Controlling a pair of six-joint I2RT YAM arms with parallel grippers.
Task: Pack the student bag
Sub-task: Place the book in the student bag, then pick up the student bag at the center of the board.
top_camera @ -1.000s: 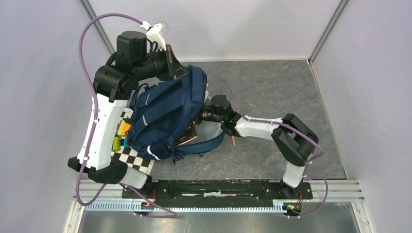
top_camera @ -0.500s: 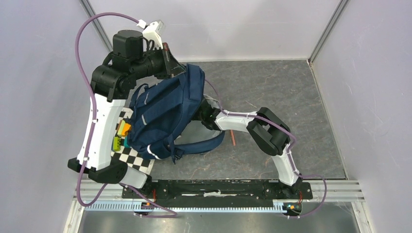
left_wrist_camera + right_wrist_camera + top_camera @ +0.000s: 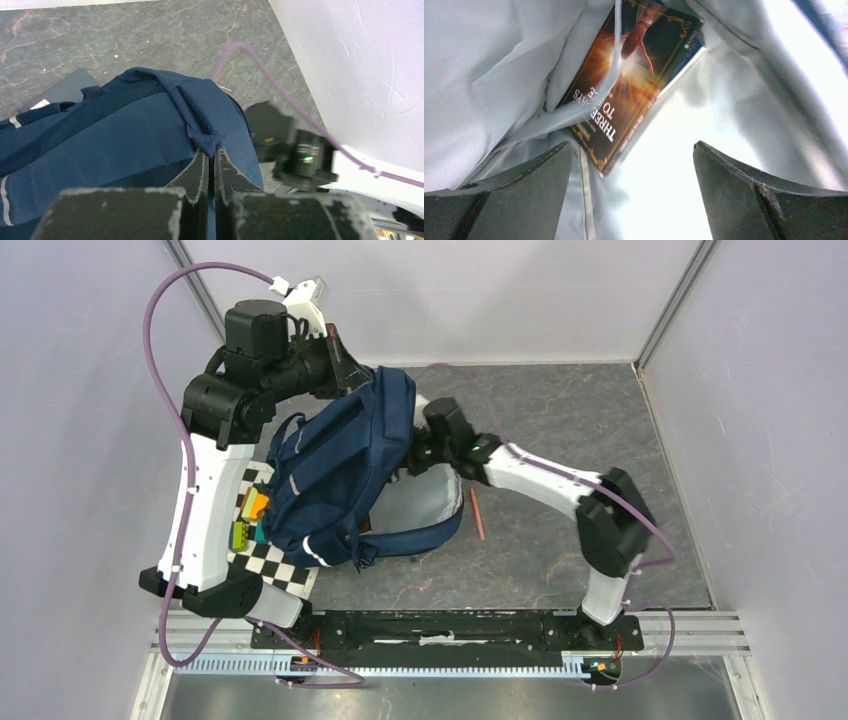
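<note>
The navy-blue student bag (image 3: 340, 475) hangs lifted at left centre, its grey-lined mouth facing right. My left gripper (image 3: 350, 368) is shut on the bag's top handle fabric (image 3: 210, 142), holding it up. My right gripper (image 3: 412, 458) is open at the bag's mouth, its jaws wide apart and empty (image 3: 633, 150). In the right wrist view a dark book with an orange cover (image 3: 634, 75) lies inside the bag against the grey lining (image 3: 489, 75), just beyond my fingers.
A black-and-white checkered mat (image 3: 285, 565) with orange, green and teal blocks (image 3: 250, 520) lies under the bag at left. A thin reddish pencil (image 3: 477, 515) lies on the grey table right of the bag. A shoulder strap (image 3: 420, 535) trails in front.
My right gripper has moved slightly down and right in the bag's mouth. The book that showed under the bag is now inside it. The left gripper has raised the bag's top slightly.
</note>
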